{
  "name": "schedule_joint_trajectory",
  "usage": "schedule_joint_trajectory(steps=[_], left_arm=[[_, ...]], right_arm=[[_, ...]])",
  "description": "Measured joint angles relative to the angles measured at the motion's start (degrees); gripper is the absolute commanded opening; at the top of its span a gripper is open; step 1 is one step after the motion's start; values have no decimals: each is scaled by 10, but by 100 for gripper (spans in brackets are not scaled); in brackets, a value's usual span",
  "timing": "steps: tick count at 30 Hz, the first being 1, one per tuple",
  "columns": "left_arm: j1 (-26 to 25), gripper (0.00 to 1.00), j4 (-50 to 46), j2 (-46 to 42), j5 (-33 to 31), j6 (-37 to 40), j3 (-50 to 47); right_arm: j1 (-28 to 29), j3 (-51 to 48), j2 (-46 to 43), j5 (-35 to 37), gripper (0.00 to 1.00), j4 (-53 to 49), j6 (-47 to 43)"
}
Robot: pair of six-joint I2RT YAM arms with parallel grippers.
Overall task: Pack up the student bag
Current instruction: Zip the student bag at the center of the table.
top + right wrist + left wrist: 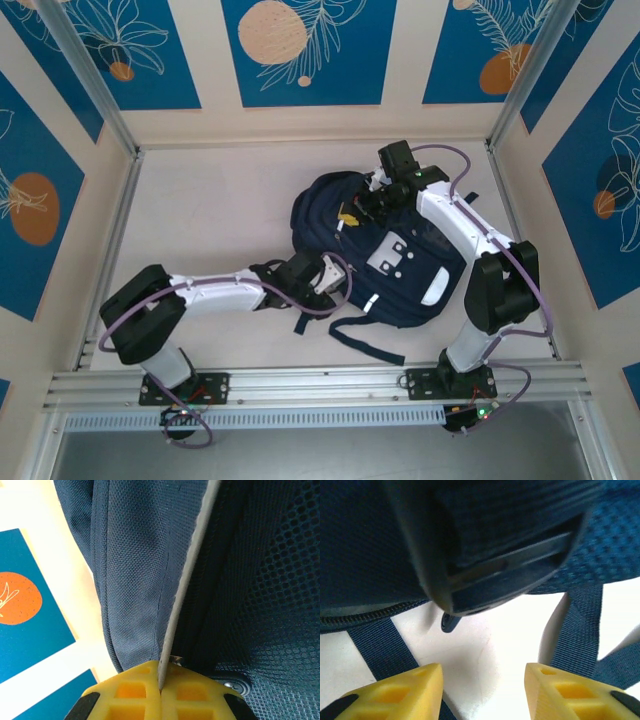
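**While the right tool (352, 212) pinches the student bag (395, 300), the left tool (338, 275) waits open by the straps**

Seen from above, the bag lies flat on the white table (200, 200), just right of the middle of the frame. Its front pockets face up, and its straps (365, 342) trail toward the bottom edge.

The right tool sits at the bag's upper end. In its wrist view the yellow fingertips (135, 692) are clenched on a thin pale edge (187, 580) of the fabric. A small metal piece (175, 659), perhaps a zip pull, shows just above them. My guess is that it grips there to draw the mouth open so things can go in.

The left tool is at the bag's lower left side. In its wrist view the two yellow fingers (420, 687) stand apart with only bare table between them, so it is released and holding nothing. A dark plastic buckle (490, 575) and the navy fabric hang close in front of it. It looks placed to steady or catch that side while the other arm pulls, though I cannot tell whether it touches the cloth.
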Motion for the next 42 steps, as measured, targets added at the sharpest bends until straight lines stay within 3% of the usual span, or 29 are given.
schedule_joint_trajectory(steps=[10, 20, 25, 32, 42], left_arm=[[0, 48, 49, 60, -28, 0, 1], [0, 15, 58, 87, -62, 2, 27], [-2, 0, 122, 80, -64, -3, -6], [-3, 0, 207, 56, -77, -2, -68], [-3, 0, 221, 26, -97, -2, -97]], right_arm=[[-2, -28, -8, -11, 0, 21, 24], [-5, -67, -21, -21, 0, 70, 63], [-7, -70, -24, -21, 0, 73, 66], [-18, -72, -29, -30, 0, 65, 62], [-21, -72, -29, -31, 0, 48, 26]])
